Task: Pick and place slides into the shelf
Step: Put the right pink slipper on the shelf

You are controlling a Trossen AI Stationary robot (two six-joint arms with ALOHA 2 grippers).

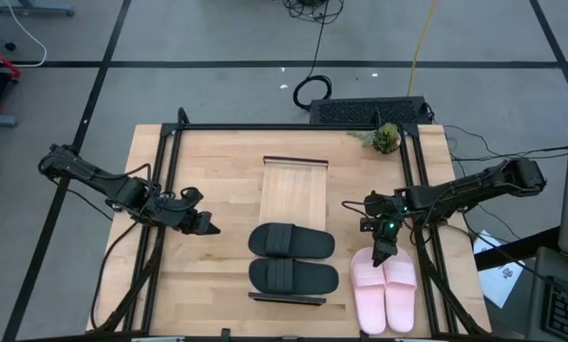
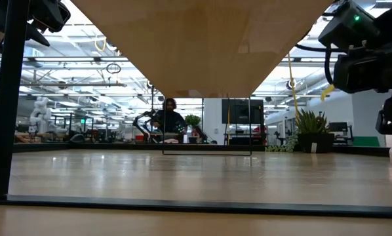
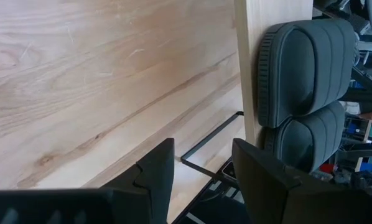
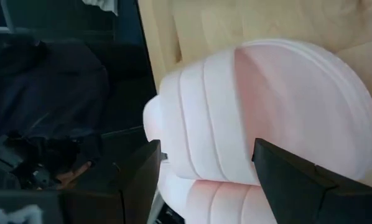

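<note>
No readable text, labels, brand marks, numbers or signs appear in any view. The black slides (image 1: 291, 240), the pink slides (image 1: 384, 289), the shelf (image 1: 294, 190) and the wooden surface (image 1: 217, 180) carry no visible writing. Background objects are too small to read.

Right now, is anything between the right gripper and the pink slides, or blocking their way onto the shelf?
Nothing visible. The right gripper hangs open directly over the pink slides. The black slides fill the shelf's near end, but its far end is bare.
</note>
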